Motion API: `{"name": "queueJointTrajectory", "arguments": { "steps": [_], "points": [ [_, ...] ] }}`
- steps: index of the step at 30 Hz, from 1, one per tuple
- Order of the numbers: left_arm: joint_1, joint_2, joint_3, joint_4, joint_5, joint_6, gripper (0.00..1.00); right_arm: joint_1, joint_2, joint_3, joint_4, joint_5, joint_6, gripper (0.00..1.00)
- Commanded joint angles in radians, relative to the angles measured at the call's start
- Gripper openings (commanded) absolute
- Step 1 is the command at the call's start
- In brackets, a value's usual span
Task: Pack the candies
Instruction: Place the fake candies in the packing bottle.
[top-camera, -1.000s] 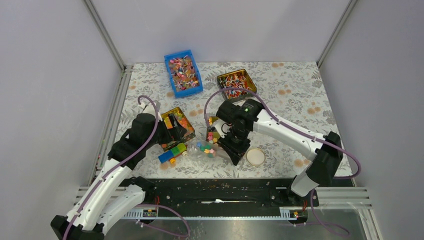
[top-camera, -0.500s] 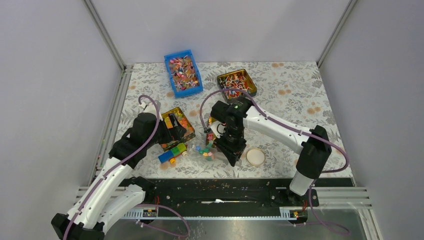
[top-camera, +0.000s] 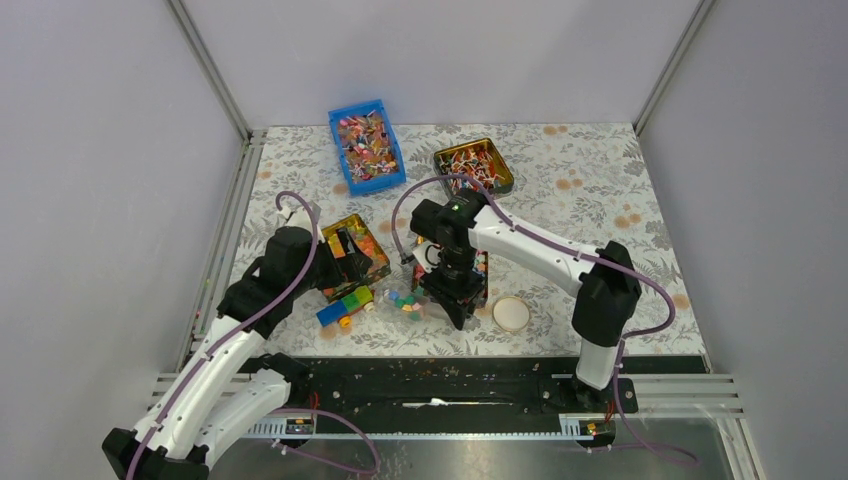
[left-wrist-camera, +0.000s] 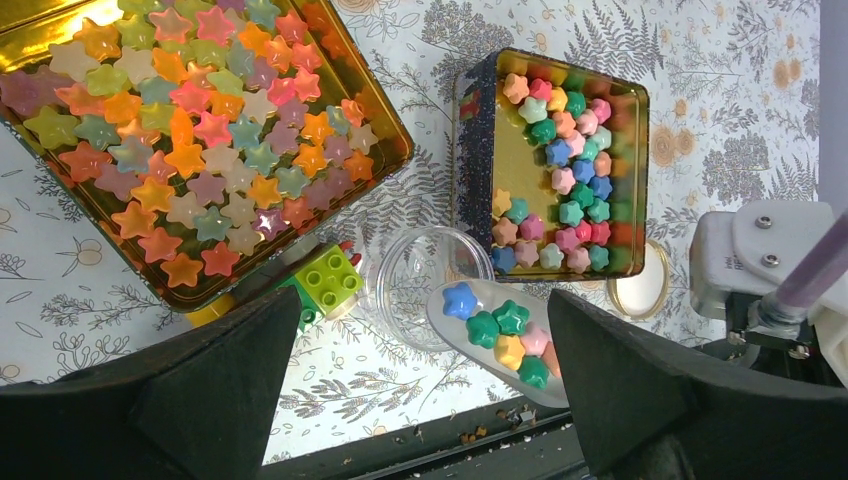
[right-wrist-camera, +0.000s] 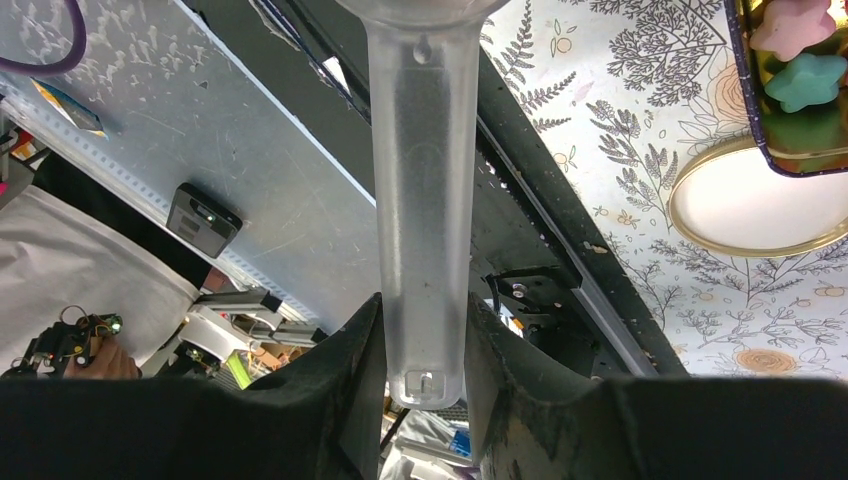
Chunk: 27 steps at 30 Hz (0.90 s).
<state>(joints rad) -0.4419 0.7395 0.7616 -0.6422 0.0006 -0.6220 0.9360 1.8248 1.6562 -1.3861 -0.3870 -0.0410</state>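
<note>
Near the front edge of the table (top-camera: 600, 200), our right gripper (right-wrist-camera: 420, 340) clamps the scoop (right-wrist-camera: 420, 200), candies (left-wrist-camera: 511, 317) aboard, at the clear jar (left-wrist-camera: 385, 290); toy bricks (left-wrist-camera: 330, 280) and tin (left-wrist-camera: 475, 150) crowd it. Our left gripper (left-wrist-camera: 422, 300) gapes open.

Scoop (right-wrist-camera: 418, 200): in the right wrist view we see the handle alone; the bowl is cut off at the top edge.
Candy tin (left-wrist-camera: 470, 150): from above, we find it largely covered by the right arm (top-camera: 540, 250).
Round lid (right-wrist-camera: 760, 200): cut by the right edge in the right wrist view.
Gummy tin (left-wrist-camera: 398, 140): the top and left edges cut it off.
Blocks (left-wrist-camera: 330, 280): partly behind a finger of the left gripper (left-wrist-camera: 425, 310).
Blue bin (top-camera: 378, 184): we cannot tell its contents; they are too small.
</note>
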Motion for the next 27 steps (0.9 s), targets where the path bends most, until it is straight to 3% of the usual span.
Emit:
{"name": "queueJointTrajectory", "arguments": {
  "steps": [1,27],
  "points": [
    [0.005,-0.014,0.000,0.016,-0.016,-0.002,0.99,0.011,0.015,0.052,-0.054,-0.030,0.012,0.00],
    [0.005,-0.008,-0.001,-0.003,-0.006,0.003,0.99,0.001,0.094,0.112,-0.108,-0.128,0.076,0.00]
  ]
}}
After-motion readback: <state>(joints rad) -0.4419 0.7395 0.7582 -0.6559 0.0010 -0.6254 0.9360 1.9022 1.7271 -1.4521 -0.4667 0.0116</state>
